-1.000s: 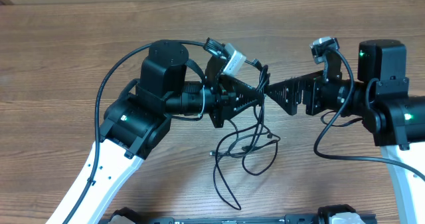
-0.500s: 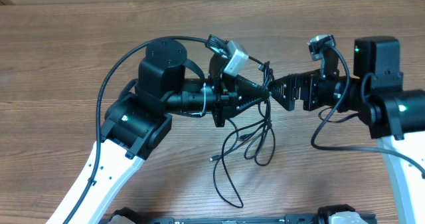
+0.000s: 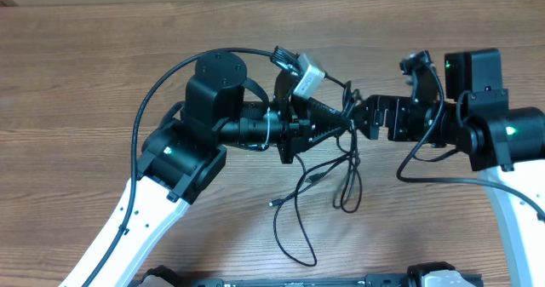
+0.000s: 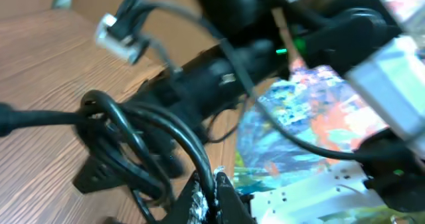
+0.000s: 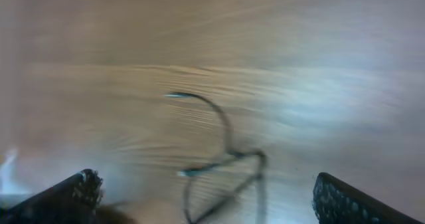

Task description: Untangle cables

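The thin black cables (image 3: 341, 163) hang in a bunch from my left gripper (image 3: 342, 127), which is shut on them above the table. Loose loops and a plug end trail down onto the wood. In the left wrist view the jaws (image 4: 214, 187) pinch one strand, and a coiled knot of cables (image 4: 133, 134) sits just beyond them. My right gripper (image 3: 358, 122) is open and faces the left one tip to tip, right at the bunch. The blurred right wrist view has its fingers (image 5: 80, 184) spread wide, gripper (image 5: 202, 181) holding nothing, with cables (image 5: 229, 154) on the table below.
Both arms meet over the middle of the wooden table (image 3: 85, 74). Thick black wires (image 3: 140, 108) (image 3: 417, 163) fixed to the arms arc beside the left arm and the right arm. In the left wrist view, the right arm (image 4: 219, 84) is close in front.
The right gripper has moved down a little, still at the left gripper's tips. The left gripper has shifted slightly right, and the hanging loops have drawn in narrower and shifted right.
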Robot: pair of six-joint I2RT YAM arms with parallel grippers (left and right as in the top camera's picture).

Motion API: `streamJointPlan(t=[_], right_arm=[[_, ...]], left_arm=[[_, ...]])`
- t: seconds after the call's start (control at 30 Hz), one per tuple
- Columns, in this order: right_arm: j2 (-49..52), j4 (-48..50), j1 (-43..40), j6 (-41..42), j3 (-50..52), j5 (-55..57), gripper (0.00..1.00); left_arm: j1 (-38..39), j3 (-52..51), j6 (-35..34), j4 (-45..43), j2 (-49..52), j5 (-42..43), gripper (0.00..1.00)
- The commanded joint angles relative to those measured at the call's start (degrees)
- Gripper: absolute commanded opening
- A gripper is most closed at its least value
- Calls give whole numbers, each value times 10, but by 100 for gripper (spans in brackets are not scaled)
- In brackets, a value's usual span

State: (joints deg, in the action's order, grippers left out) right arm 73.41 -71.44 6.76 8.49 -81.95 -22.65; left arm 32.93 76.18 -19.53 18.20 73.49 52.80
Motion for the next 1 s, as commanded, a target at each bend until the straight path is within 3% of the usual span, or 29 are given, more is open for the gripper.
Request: streamJointPlan(t=[0.0,0.5,0.77,0.97], right_arm=[[10,-19,-4,40,2,131,100],[-2,-44,-4,80,2,140,100],[-81,29,-4,-14,2,13,100],[-149,66,-4,-15,2,5,100]], left_arm=[[-3,18,-4,-9,-16,38,4],[-38,18,3,29,-16,33,4],[-38,18,9,34,-16,32,4],[-37,18,14,36,-16,32,4]])
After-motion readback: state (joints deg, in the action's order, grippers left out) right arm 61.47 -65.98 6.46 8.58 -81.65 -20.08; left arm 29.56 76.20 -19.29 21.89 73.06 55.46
